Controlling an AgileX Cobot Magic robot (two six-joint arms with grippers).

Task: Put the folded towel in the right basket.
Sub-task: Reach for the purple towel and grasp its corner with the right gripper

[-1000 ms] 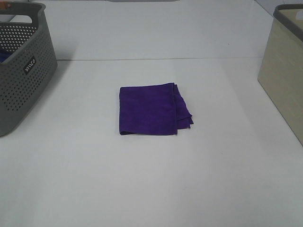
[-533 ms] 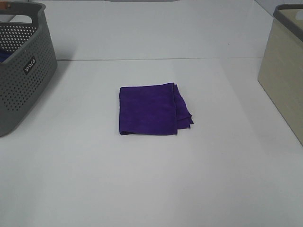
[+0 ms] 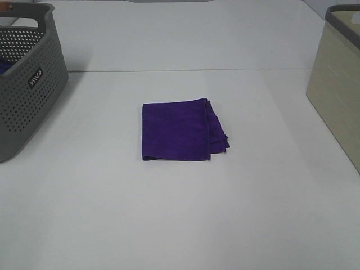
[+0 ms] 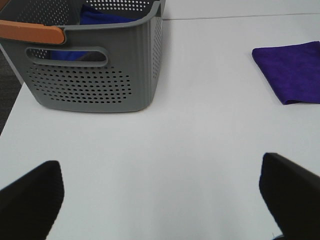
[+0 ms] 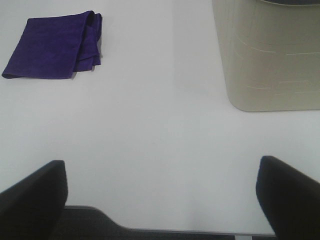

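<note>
A folded purple towel lies flat on the white table at its middle. It also shows in the left wrist view and in the right wrist view. The right basket is beige with a dark rim and stands at the table's right edge; its wall shows in the right wrist view. My left gripper is open and empty, well short of the towel. My right gripper is open and empty near the table's front edge. Neither arm shows in the high view.
A grey perforated basket stands at the left, with blue cloth inside and an orange handle in the left wrist view. The white table stretches between both baskets.
</note>
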